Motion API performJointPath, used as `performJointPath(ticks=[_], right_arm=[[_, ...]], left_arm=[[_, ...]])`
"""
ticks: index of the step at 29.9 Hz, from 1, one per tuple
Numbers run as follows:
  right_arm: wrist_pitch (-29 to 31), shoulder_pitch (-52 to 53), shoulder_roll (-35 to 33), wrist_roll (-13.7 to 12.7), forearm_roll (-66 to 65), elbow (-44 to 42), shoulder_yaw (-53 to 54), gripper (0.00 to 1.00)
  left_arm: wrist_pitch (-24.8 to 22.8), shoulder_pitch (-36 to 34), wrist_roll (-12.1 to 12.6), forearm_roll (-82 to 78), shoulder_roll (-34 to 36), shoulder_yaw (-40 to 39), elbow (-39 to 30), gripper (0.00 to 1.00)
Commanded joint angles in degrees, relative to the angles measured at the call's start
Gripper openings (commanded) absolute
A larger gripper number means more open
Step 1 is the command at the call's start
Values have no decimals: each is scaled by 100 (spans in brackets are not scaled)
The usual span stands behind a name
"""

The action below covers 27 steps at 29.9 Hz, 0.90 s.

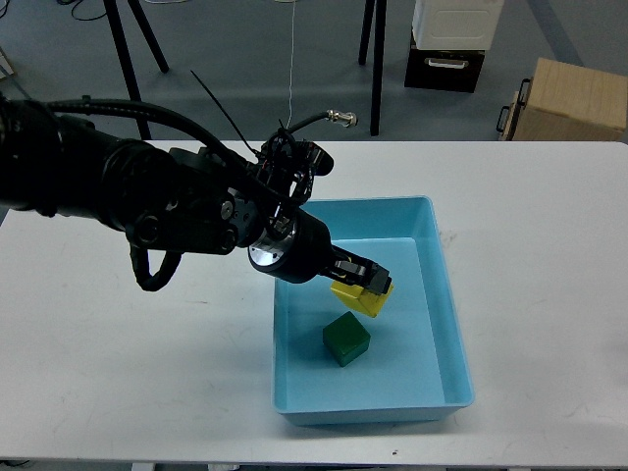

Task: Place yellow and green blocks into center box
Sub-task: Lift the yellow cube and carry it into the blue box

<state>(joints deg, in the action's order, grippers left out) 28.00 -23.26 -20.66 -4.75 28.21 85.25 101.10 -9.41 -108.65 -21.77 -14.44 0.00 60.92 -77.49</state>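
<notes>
Reaching in from the left, the left hand (371, 278) sits over the light-blue center box (446, 304), and its two fingers are clamped on the yellow block (359, 297). That block is tilted, one corner pointing down, and looks like it's held just above the box floor, though I can't say for sure whether it's touching. The green block (345, 340) is already lying on the bottom of the box, just below and a bit left of the yellow one, close to it but apart. The box itself rests on the white table (118, 343), roughly in the middle, with its long side running away from the camera. Right hand isn't showing anywhere in the shot. Past the far edge of the table there's a brown cardboard box (569, 100) on the floor and a black-and-white case (449, 44) beside it, plus some black stand legs (374, 64).
</notes>
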Motion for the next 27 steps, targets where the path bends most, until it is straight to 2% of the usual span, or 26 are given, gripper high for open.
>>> performJointPath(ticks=[1,18,23,24,25,26,27], right_arm=[[0,14,0,0,0,9,-11,100],[0,5,0,0,-53,0,-2,100],[0,5,0,0,-53,0,-2,100],[0,5,0,0,-53,0,-2,100],[0,5,0,0,-53,0,-2,100],[0,5,0,0,-53,0,-2,100],[0,5,0,0,-53,0,-2,100]], left_arm=[[79,107,15,-6,0,34,14,8],[97,600,-38,-15,0,25,-12,8],[97,600,-38,-6,0,34,23,24],[97,600,-38,-6,0,34,23,35],[71,600,-47,-15,0,34,32,55],[36,600,-56,-15,0,34,23,63],[27,600,-56,-15,0,34,23,65]])
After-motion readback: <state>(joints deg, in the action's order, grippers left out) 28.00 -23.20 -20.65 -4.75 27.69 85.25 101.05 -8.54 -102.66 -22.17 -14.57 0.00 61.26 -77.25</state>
